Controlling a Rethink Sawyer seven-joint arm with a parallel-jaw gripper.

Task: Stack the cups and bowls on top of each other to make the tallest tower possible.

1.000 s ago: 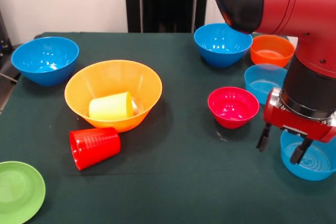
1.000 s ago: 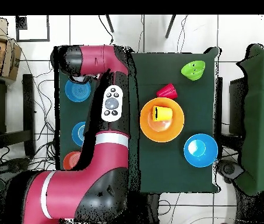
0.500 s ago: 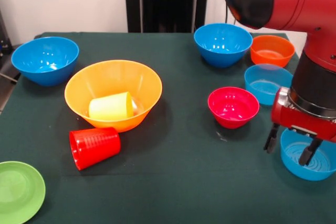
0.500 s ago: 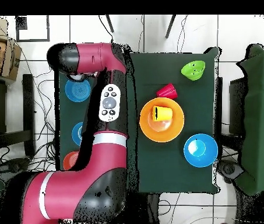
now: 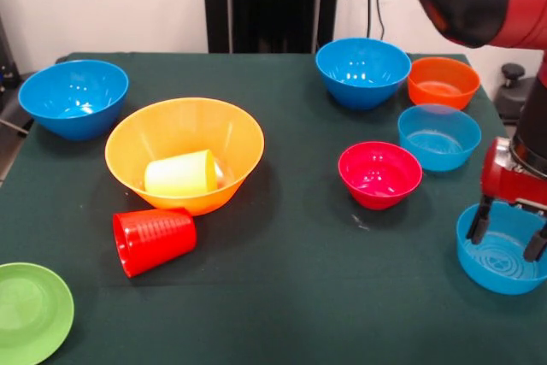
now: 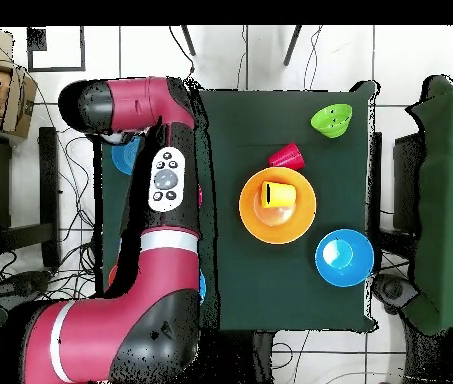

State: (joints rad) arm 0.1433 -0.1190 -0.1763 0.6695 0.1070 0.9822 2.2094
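Observation:
The big yellow-orange bowl (image 5: pixel 184 138) (image 6: pixel 278 222) stands left of centre, with the yellow cup (image 5: pixel 181 173) (image 6: pixel 278 193) lying on its side inside it. Just in front of it the red cup (image 5: pixel 154 239) (image 6: pixel 286 156) lies tipped over on the cloth. My gripper (image 5: pixel 508 232) is open at the right edge, its fingers (image 5: pixel 479 221) spread just above a pale blue bowl (image 5: pixel 500 267) and holding nothing. In the overhead view the arm hides the gripper.
Also on the table are a deep blue bowl (image 5: pixel 74 96) (image 6: pixel 344 257) at far left, another (image 5: pixel 363 70) at the back, an orange bowl (image 5: pixel 443 81), a second pale blue bowl (image 5: pixel 438 134), a pink-red bowl (image 5: pixel 379 173) and a light green bowl (image 5: pixel 30 309) (image 6: pixel 332 120).
The arm has swung toward the front view's right edge, carrying the open gripper from beside the near pale blue bowl to above it. Cups and bowls have not moved.

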